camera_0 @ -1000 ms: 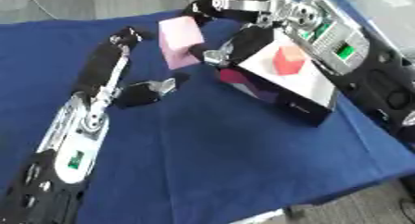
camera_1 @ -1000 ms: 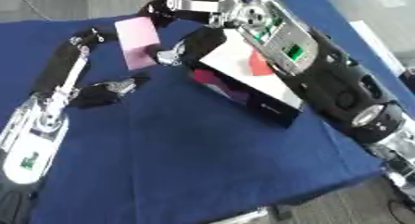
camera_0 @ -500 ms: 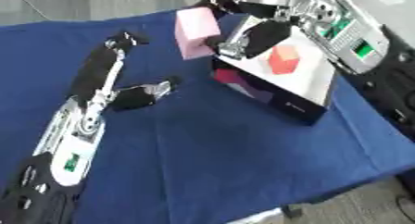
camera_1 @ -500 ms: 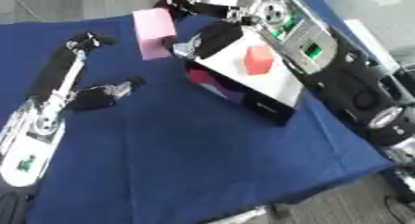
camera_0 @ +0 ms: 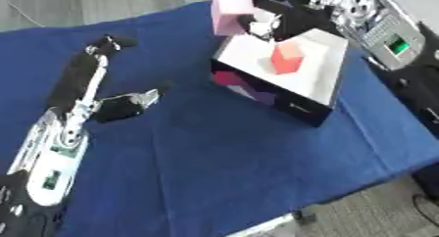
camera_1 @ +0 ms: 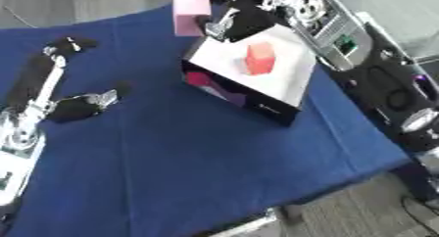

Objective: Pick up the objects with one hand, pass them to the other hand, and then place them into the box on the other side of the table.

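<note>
Two hands in view: our right hand works at the top of the scene by the box; our left hand hovers above the blue cloth, well apart from the action.

Thing in hand: a pink block, roughly cube-shaped.

Right hand's state: its fingers are curled against the block's right face, holding it; how the thumb sits we cannot make out behind the block.

Left hand's state: fingers relaxed and straight, holding nothing, palm held above the cloth.

Where the block is: raised above the table, just beyond the far left corner of the box, not yet over the opening.

Box contents: one red cube already sits on the white floor of the box, near its middle.

Relation that matters: the box's opening lies toward us and to the right of the block, so we judge the next move to be a short carry inward over the rim, then a lowering.

Nearer hand: the right, plainly; the left is across the cloth and plays no part here.

Room inside: bare white floor shows on the near-left side of the cube, which looks to us the likelier landing spot.

Risk as we judge it: the block could catch the box's near wall or knock the cube if lowered too close.

Stage: handover looks done, placing not yet.
</note>
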